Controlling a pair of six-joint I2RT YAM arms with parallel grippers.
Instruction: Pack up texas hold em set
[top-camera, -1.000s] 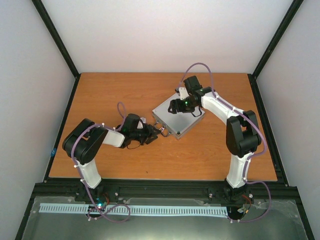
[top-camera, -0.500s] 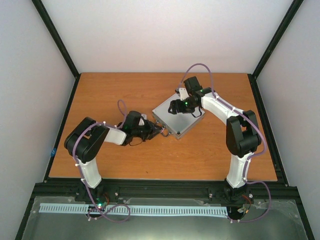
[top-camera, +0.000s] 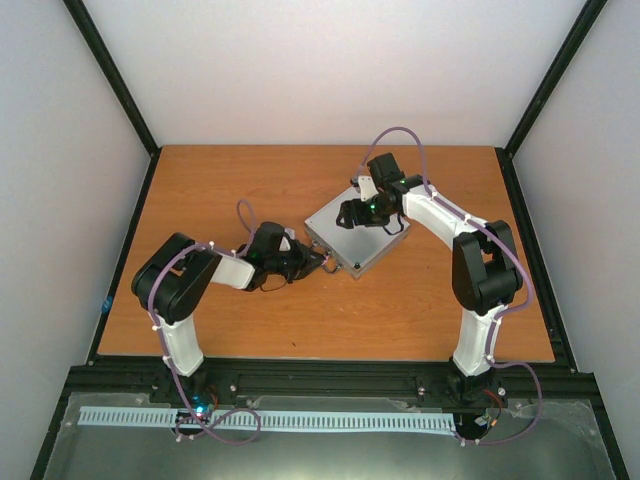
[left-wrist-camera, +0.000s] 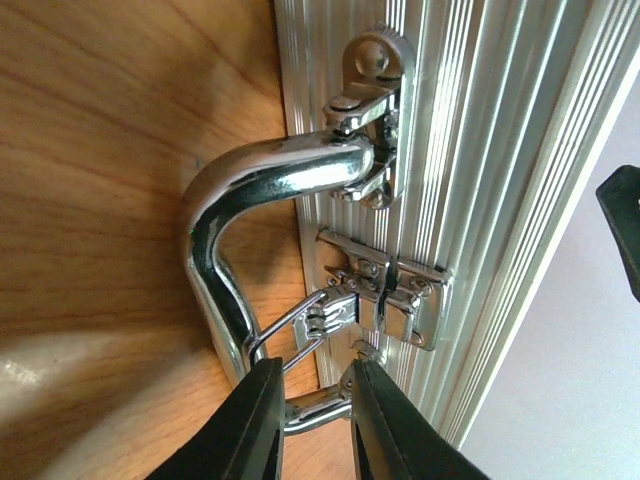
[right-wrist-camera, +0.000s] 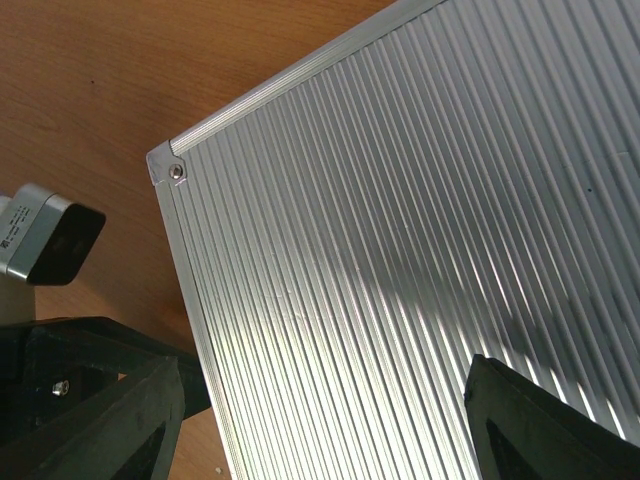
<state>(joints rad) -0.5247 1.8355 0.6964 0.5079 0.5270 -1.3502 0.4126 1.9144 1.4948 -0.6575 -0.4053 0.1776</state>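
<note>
On the wooden table, right of centre, the closed aluminium case lies flat. The right gripper hangs over its lid, jaws wide. The left gripper, jaws nearly together, sits at the metal handle and latch.

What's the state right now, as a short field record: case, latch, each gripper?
case: closed, flat on the table
latch: wire loop sticking out toward the handle; fastened or not unclear
left gripper: jaws narrow at the handle's lower end; grip unclear
right gripper: open, spread over the case; contact unclear
</note>
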